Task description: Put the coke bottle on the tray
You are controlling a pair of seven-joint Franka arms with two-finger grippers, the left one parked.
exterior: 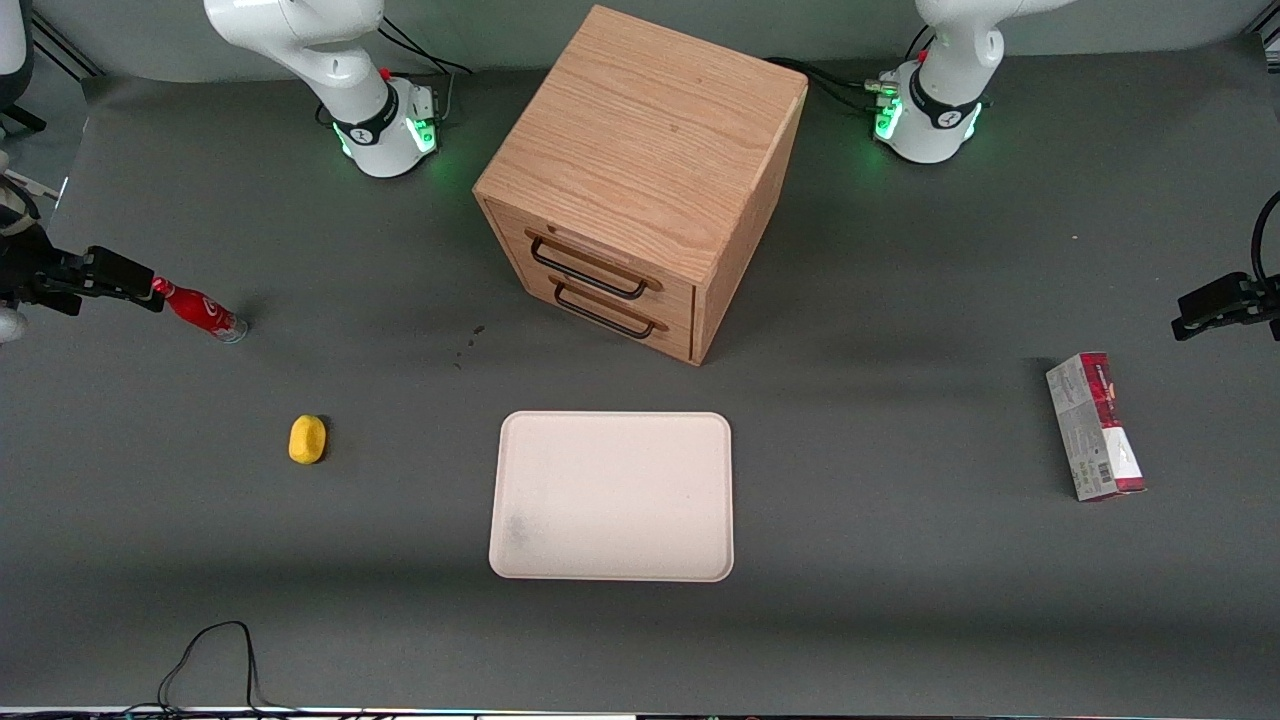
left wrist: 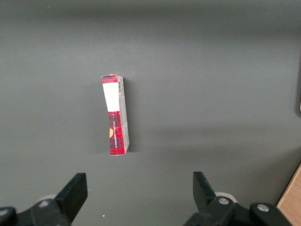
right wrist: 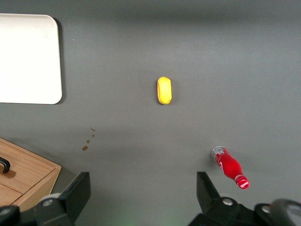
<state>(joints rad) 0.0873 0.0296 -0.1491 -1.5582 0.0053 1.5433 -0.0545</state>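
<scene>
The right arm's gripper hangs over the working arm's end of the surface. In the wrist view its two black fingers are spread wide apart, released, with only bare grey surface between them. The coke bottle sits on the surface at that same end, just beside the gripper. In the front view its red cap points toward the fingertips and its clear base away from them. The wrist view shows the coke bottle outside the gap between the fingers, so nothing is grasped. Whether it stands upright or lies tilted cannot be told.

The tray lies flat near the middle of the surface, well apart from the bottle and nearer the front camera. A small yellow object rests between bottle and tray. A wooden drawer cabinet stands farther from the camera than the tray. A red-and-grey carton lies toward the parked arm's end.
</scene>
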